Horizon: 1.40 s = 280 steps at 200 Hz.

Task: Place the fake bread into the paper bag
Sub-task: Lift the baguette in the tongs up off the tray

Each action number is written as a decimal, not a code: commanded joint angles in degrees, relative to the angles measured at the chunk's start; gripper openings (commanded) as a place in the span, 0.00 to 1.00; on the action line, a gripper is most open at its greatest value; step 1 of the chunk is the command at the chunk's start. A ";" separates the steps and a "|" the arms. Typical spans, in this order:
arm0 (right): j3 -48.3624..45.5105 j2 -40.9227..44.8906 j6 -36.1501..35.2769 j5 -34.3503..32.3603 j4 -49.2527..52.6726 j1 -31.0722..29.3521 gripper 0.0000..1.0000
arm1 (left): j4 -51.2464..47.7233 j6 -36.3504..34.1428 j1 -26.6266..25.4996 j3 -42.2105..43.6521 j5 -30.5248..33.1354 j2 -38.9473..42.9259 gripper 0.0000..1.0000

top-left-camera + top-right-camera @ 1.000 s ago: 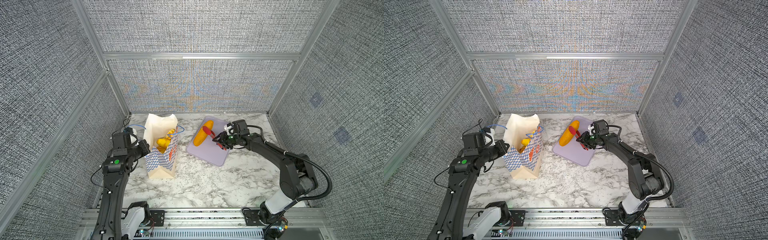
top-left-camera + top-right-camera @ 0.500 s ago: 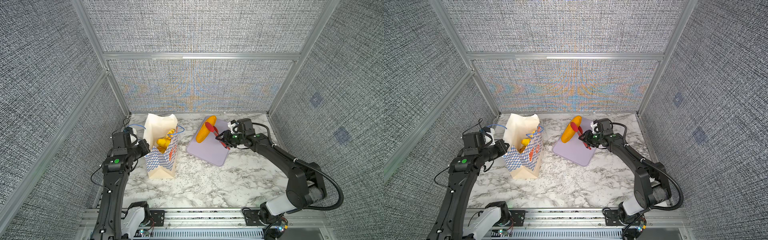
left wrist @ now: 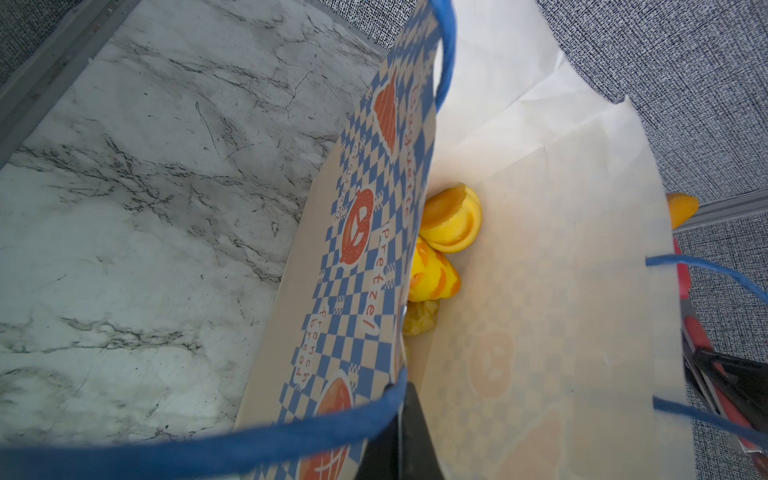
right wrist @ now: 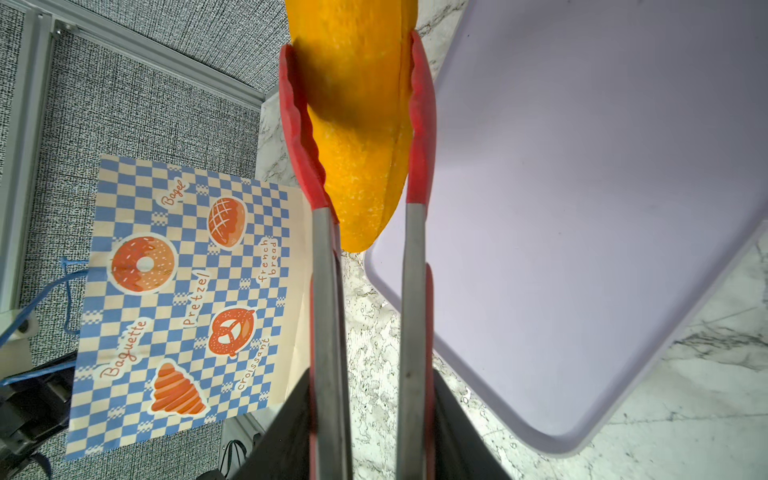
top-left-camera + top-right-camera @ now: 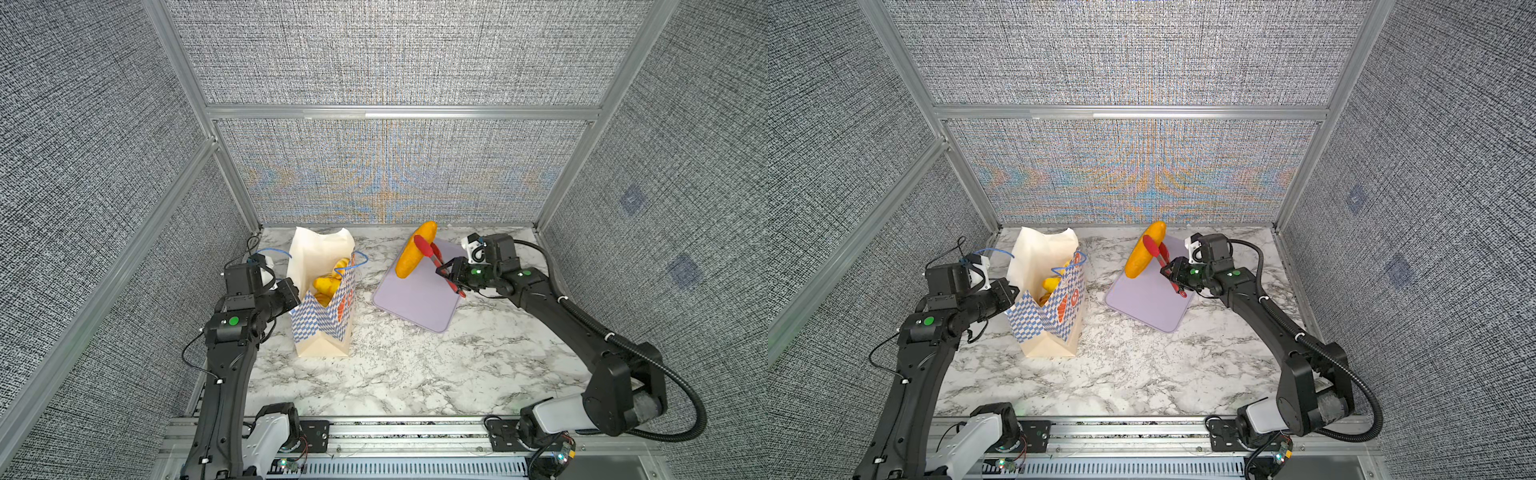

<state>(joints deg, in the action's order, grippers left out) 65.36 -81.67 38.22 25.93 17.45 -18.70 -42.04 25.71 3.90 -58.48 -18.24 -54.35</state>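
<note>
The paper bag (image 5: 324, 320) (image 5: 1054, 316) stands open on the left of the marble table. My left gripper (image 5: 293, 291) (image 3: 401, 415) is shut on the bag's (image 3: 361, 232) near wall at the rim. Several yellow pieces of fake bread (image 5: 328, 284) (image 3: 451, 220) lie inside. My right gripper (image 5: 451, 276) (image 4: 370, 399) is shut on the red tongs (image 5: 434, 257) (image 4: 326, 291). The tongs clamp a long orange loaf (image 5: 409, 259) (image 5: 1142, 255) (image 4: 357, 124), held in the air over the tray's back left corner, to the right of the bag (image 4: 178, 299).
The flat lavender tray (image 5: 415, 303) (image 5: 1146, 299) (image 4: 582, 208) lies right of the bag with nothing else on it. Grey fabric walls with aluminium posts close in the back and both sides. A blue cord handle (image 3: 208, 449) crosses the left wrist view.
The right gripper has lifted the tongs and the long loaf off the tray and swung them up toward the back. The left arm and the bag have stayed still.
</note>
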 commanded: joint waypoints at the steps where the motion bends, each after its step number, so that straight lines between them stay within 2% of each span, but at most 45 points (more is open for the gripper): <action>1: 0.99 0.92 -1.37 0.08 -0.97 0.04 0.41 | 0.25 -0.31 0.06 -0.24 -0.23 -0.01 0.03; 124: 6.14 4.91 -1.43 1.62 -0.94 -0.09 0.41 | 0.07 -0.13 0.13 -0.23 -0.22 0.14 0.03; 280: 14.29 2.33 0.87 6.04 -3.92 -3.37 0.41 | 0.07 0.02 0.05 0.18 -0.24 0.48 0.03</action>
<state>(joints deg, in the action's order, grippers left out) 78.11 -78.94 38.96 30.48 17.30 -21.47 -42.06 25.93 3.90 -58.48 -18.35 -53.98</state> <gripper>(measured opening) 0.411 0.048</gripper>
